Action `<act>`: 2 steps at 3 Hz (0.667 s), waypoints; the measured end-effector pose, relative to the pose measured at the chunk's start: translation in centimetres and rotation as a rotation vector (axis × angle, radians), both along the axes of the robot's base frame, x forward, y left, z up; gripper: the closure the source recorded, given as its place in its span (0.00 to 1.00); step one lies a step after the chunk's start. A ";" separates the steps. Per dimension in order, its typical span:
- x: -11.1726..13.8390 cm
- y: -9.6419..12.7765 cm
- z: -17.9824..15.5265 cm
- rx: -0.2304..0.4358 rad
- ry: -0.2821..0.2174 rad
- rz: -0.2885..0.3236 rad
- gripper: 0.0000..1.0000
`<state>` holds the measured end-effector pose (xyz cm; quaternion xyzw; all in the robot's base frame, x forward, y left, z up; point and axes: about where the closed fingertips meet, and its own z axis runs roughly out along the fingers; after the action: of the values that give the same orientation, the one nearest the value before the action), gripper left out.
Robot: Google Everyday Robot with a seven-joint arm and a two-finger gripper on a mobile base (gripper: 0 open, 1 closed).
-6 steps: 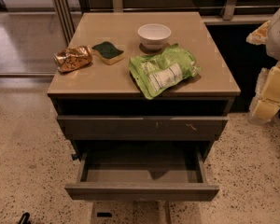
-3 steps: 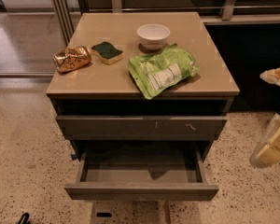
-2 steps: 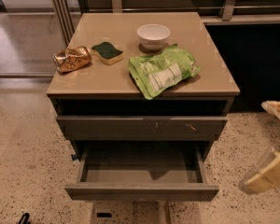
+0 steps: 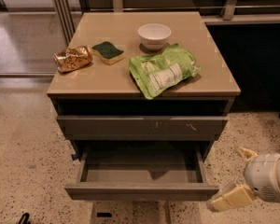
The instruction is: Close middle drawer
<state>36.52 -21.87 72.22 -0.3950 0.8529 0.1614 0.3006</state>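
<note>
Hovering my hand (image 4: 226,177) low, just right of the middle drawer (image 4: 142,191), which stands pulled out beneath the scratched front (image 4: 142,125); fingers spread wide and empty, since I judge a push suits best

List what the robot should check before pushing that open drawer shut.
1. Target found: ok, the drawer is pulled well out.
2. Nothing sticking up inside it: ok, it looks empty.
3. The gripper lined up with the front: not ok, it sits low at the right, beside the drawer's corner and not touching.
4. The fingers free: ok, open and holding nothing.
5. The bag out of the way: ok, it lies on the top, above the drawers.
</note>
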 end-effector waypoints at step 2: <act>0.5 -0.3 -1.4 0.015 0.007 -0.016 0.41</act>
<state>37.06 -22.13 70.77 -0.3854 0.8559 0.1666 0.3020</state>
